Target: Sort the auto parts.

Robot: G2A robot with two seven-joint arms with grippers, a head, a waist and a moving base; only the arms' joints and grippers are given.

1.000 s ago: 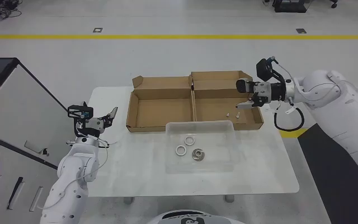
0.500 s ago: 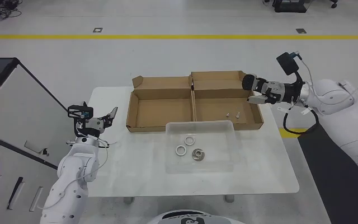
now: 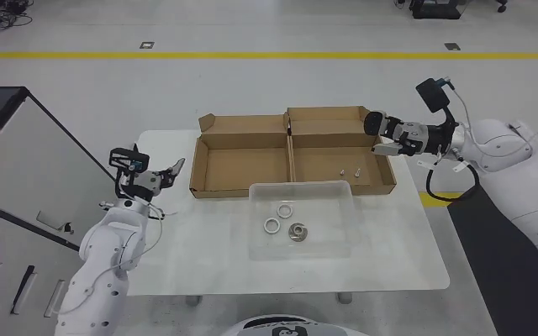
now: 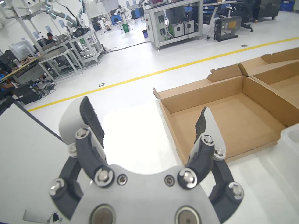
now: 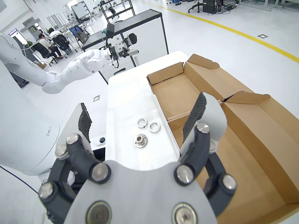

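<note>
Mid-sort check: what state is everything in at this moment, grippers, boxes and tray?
Left gripper: jaws open, empty.
Right gripper: jaws open, empty.
Left box: open, nothing inside.
Right box: open, two small parts inside.
Clear tray: holds two rings and one flanged part.
</note>
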